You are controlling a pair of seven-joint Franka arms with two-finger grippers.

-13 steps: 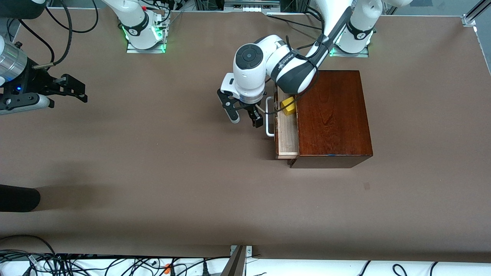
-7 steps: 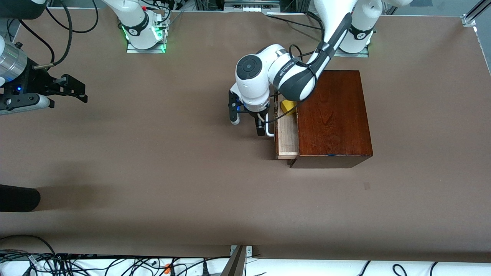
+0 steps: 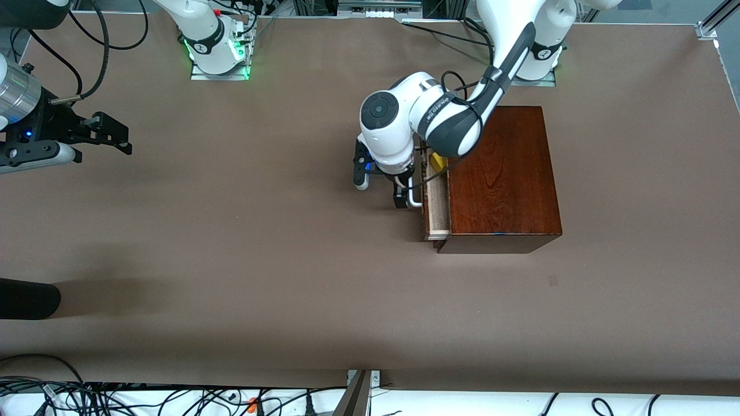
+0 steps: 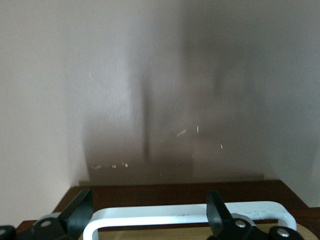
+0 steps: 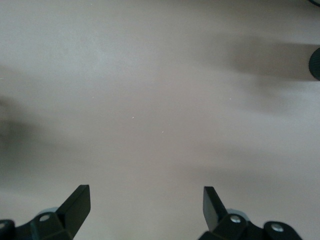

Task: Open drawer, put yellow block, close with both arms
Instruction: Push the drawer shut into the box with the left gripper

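The dark reddish-brown wooden box [image 3: 502, 173] stands toward the left arm's end of the table. Its drawer [image 3: 437, 215] is out by a narrow strip of pale wood. The yellow block [image 3: 437, 162] lies in it, mostly hidden under the left arm and the box top. My left gripper [image 3: 381, 189] is open and low in front of the drawer. One finger touches the white handle [image 3: 414, 200]. In the left wrist view the handle [image 4: 185, 214] spans between the fingers of the left gripper [image 4: 148, 210]. My right gripper [image 3: 123, 137] waits open over bare table, as its wrist view [image 5: 145, 202] shows.
A dark rounded object [image 3: 29, 298] lies at the table's edge at the right arm's end, nearer to the front camera. It may be the dark shape in the right wrist view [image 5: 315, 62]. Cables [image 3: 173, 398] run along the front edge.
My left gripper moved toward the box and turned against the handle. The drawer slid in and shows less pale wood. The yellow block is now mostly covered. The right arm stayed still.
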